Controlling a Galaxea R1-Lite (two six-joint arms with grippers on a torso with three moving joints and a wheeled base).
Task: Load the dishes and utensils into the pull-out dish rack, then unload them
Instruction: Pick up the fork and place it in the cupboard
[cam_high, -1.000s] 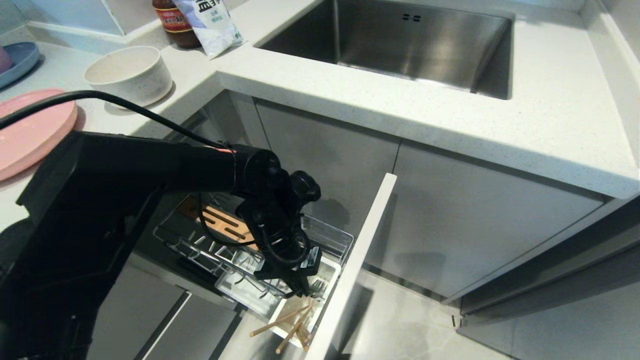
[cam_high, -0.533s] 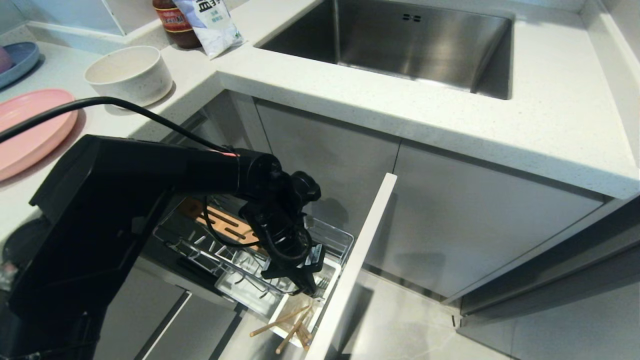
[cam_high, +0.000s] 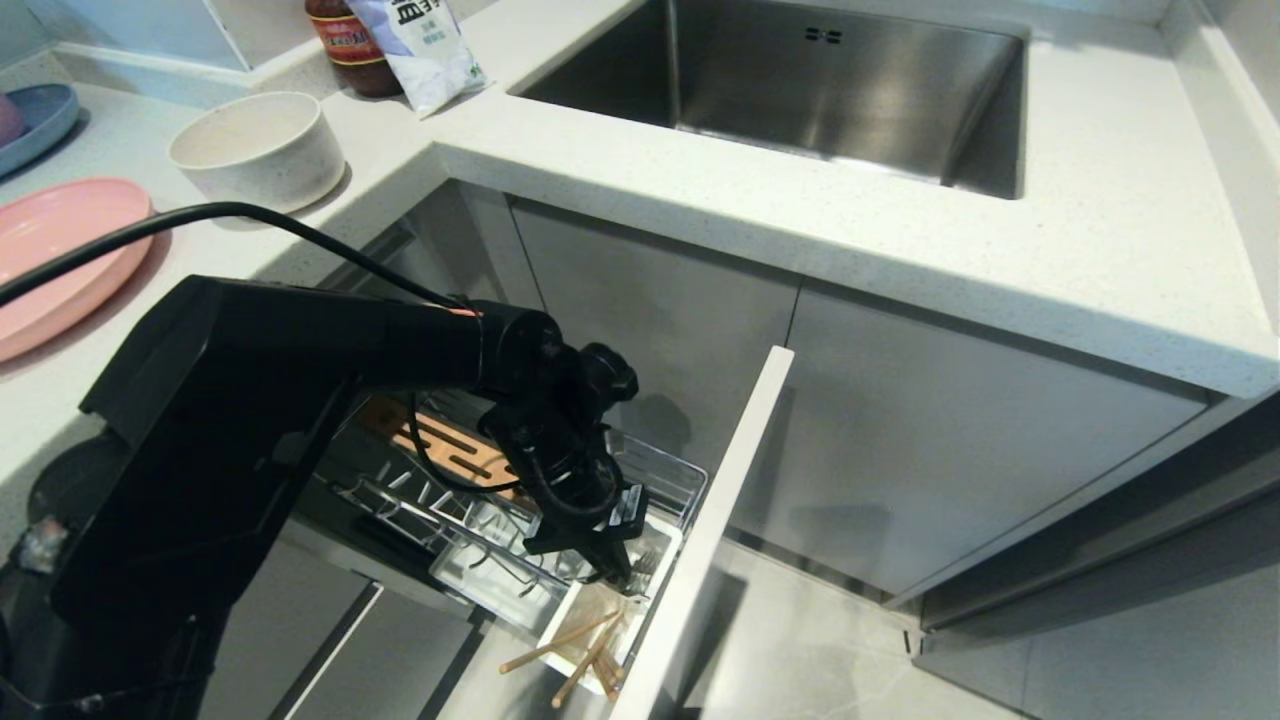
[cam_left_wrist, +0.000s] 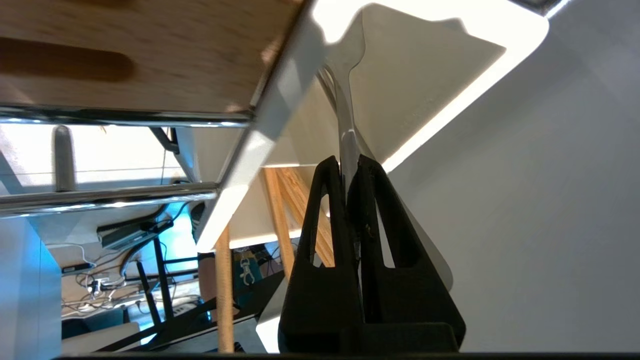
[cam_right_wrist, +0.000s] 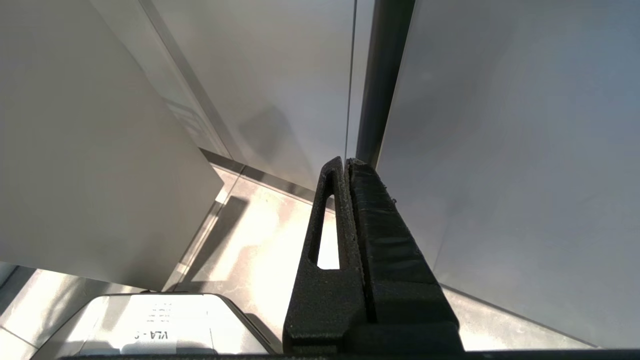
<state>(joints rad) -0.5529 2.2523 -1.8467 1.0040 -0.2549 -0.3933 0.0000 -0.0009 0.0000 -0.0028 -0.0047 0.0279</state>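
Left wrist view: left gripper (cam_left_wrist: 350, 167) clamped on a slim metal utensil (cam_left_wrist: 345, 125) inside the cutlery box (cam_left_wrist: 440, 60) (chopsticks (cam_left_wrist: 282, 210) alongside), liable to snag them.

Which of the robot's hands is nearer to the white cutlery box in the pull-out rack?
Left. The left hand reaches into the white cutlery box, shut on a piece of silver cutlery. The right hand is parked by the cabinet fronts, away from the box.
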